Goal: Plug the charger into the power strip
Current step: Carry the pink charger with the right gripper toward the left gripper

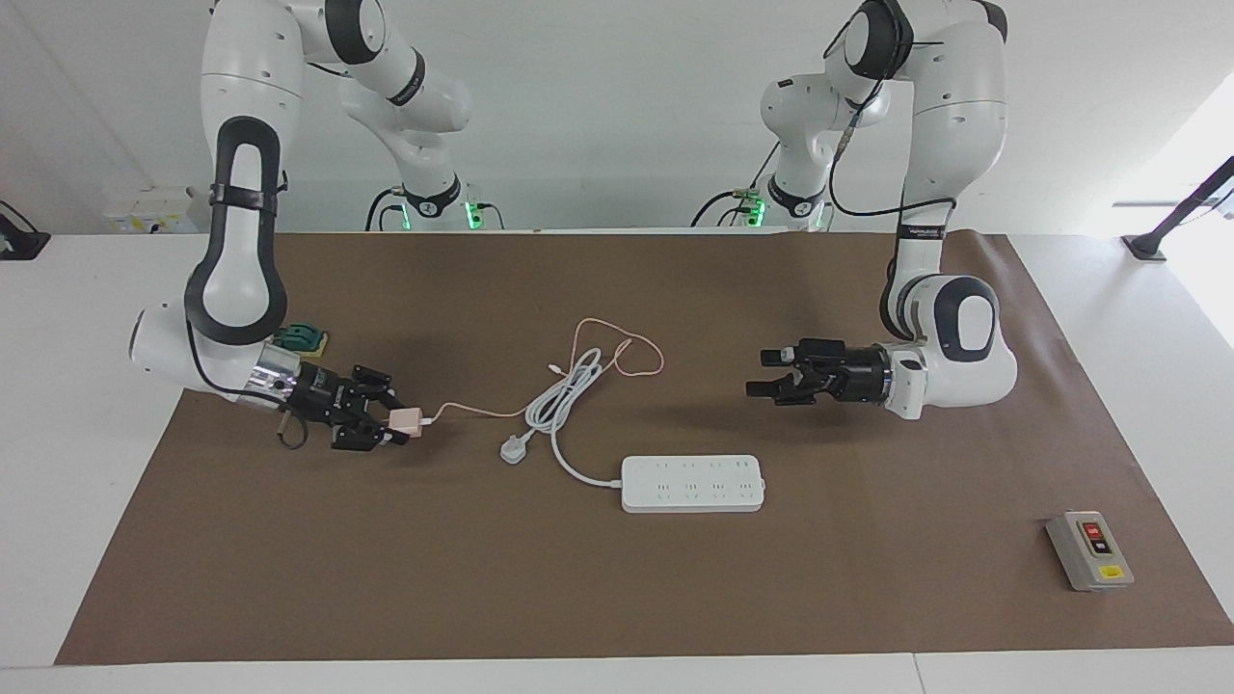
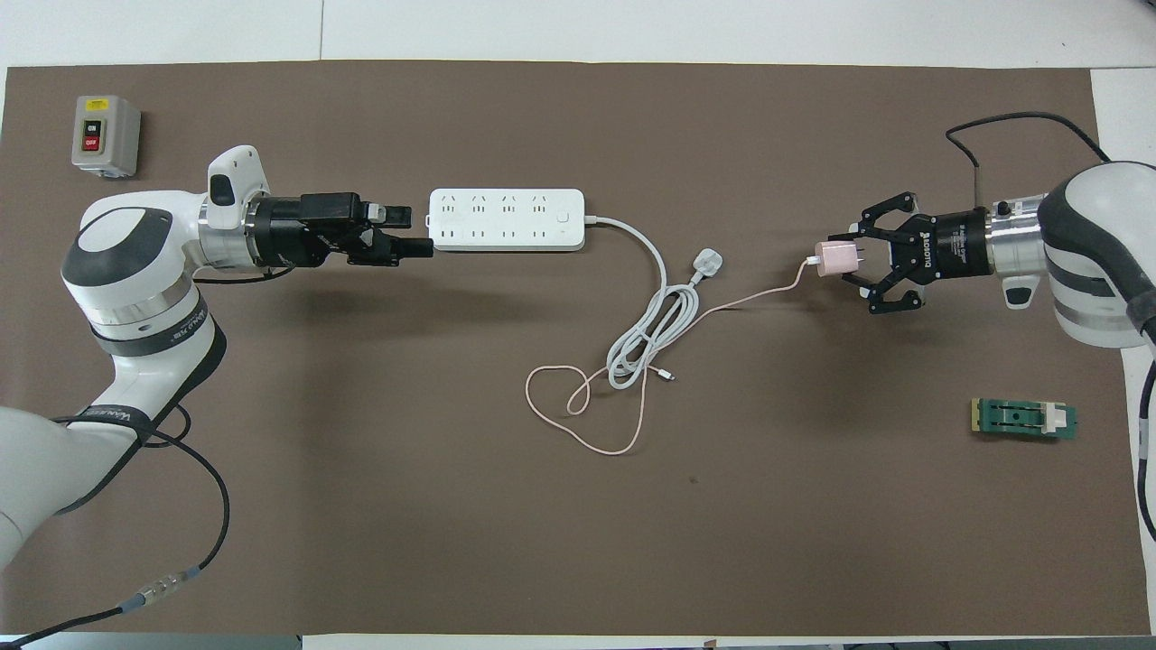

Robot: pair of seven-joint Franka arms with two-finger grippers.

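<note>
While the right gripper (image 1: 393,430) clamps the charger (image 1: 405,420), left gripper (image 1: 758,374) hovers — fingers spread — by the power strip (image 1: 693,483).

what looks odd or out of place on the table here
Nothing is spilled or damaged. One oddity: the power strip has its own white plug lying loose on the mat, its cord tangled with the charger cable. The right gripper holds the charger; the left gripper is open above the mat near the strip.
</note>
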